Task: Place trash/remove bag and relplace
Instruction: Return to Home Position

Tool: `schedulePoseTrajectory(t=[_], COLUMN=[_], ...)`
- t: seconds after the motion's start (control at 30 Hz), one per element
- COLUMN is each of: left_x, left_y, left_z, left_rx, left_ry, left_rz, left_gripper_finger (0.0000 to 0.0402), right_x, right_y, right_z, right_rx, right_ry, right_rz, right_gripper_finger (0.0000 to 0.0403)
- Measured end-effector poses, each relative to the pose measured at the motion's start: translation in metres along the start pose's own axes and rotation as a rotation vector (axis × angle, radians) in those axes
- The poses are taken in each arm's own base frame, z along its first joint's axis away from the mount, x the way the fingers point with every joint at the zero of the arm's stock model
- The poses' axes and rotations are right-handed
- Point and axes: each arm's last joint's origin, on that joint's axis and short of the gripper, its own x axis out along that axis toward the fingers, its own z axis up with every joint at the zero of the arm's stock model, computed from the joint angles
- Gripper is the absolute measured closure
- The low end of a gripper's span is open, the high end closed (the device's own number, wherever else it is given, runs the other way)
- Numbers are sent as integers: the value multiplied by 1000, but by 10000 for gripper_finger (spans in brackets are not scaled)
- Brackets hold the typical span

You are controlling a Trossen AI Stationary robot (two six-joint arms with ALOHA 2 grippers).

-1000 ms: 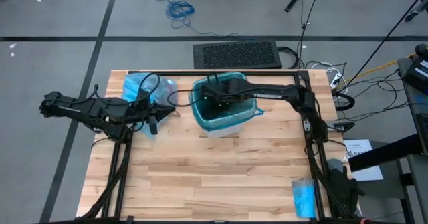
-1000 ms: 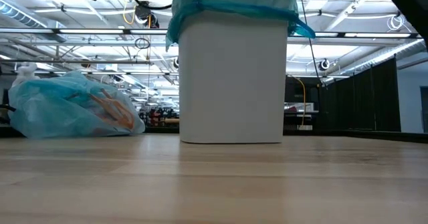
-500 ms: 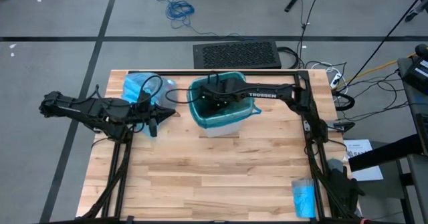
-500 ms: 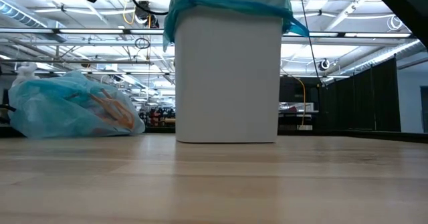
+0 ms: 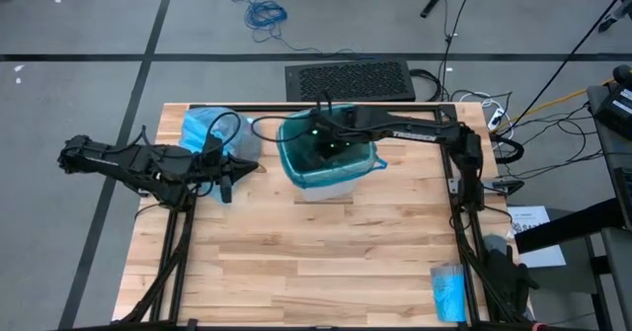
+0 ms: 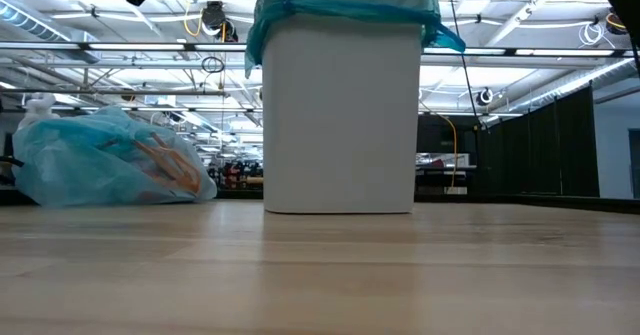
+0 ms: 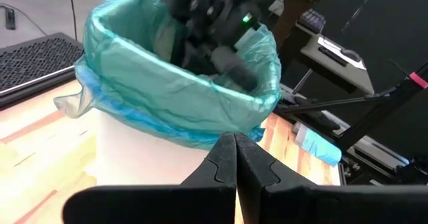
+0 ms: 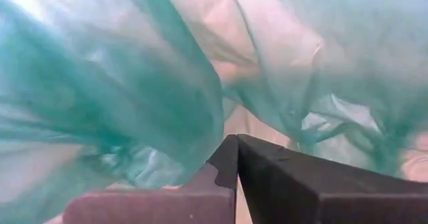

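Observation:
A white bin [image 6: 340, 115] stands at the table's far middle. A teal-green liner [image 7: 174, 90] is folded over its rim. The bag [image 5: 207, 128], light sky-blue and bunched, rests on the table's far left with brown trash scraps [image 6: 165, 165] showing through it. My right gripper [image 7: 231, 63] is shut and reaches down into the bin's mouth, with teal plastic [image 8: 134, 97] all around it. My left gripper [image 7: 235, 157] is shut and hovers left of the bin, pointing at it and holding nothing. My right gripper's shut fingers [image 8: 267, 177] slant down from above inside the teal liner. Nothing shows between them. Whether they touch the plastic, I cannot tell.
A small bright-blue roll [image 5: 449, 291] lies at the table's near right corner. The near half of the wooden table [image 5: 296, 262] is bare. A dark keyboard-like mat [image 5: 349, 79] lies on the floor beyond the far edge.
My right gripper has risen inside the bin's mouth, still shut. The bin has slid a little toward the table's left. The light blue bag and my left gripper have kept still.

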Motion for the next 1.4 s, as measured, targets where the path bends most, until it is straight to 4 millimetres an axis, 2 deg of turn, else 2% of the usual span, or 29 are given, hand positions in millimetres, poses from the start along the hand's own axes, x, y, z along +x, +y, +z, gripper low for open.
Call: schedulePoseTrajectory(t=[0.1, 0.33, 0.43, 0.53, 0.7, 0.8, 0.97, 1.13, 1.4], left_x=[0, -1, -1, -1, -1, -1, -2, -3, -26], left_y=[0, 0, 0, 0, 0, -1, -3, -10, -10], left_z=[0, 1, 1, 1, 1, 2, 6, 14, 28], left_rx=[-1, -5, -5, -11, -14, -36, -60, -5, 65], left_ry=[-3, -7, -7, -8, -9, -17, -56, -99, -218], left_rz=[-1, -4, -5, -5, -5, -11, -38, -167, -305], left_gripper_finger=[402, 402, 402, 402, 402, 402, 402, 402, 402], right_x=[-19, -79, -97, -110, -126, -139, -169, -192, -235], right_y=[1, 0, -4, -8, -10, -7, 1, 0, -8], right_z=[0, 0, 0, -6, -30, -40, -44, -52, -65], right_rx=[-1, -32, -24, -19, -61, -85, -118, -181, -255], right_ry=[-54, -253, -299, -293, -214, -259, -410, -473, -598], right_rz=[22, 92, 122, 121, 47, 4, 118, 188, 329], right_gripper_finger=[403, 403, 403, 403, 403, 403, 403, 403, 403])
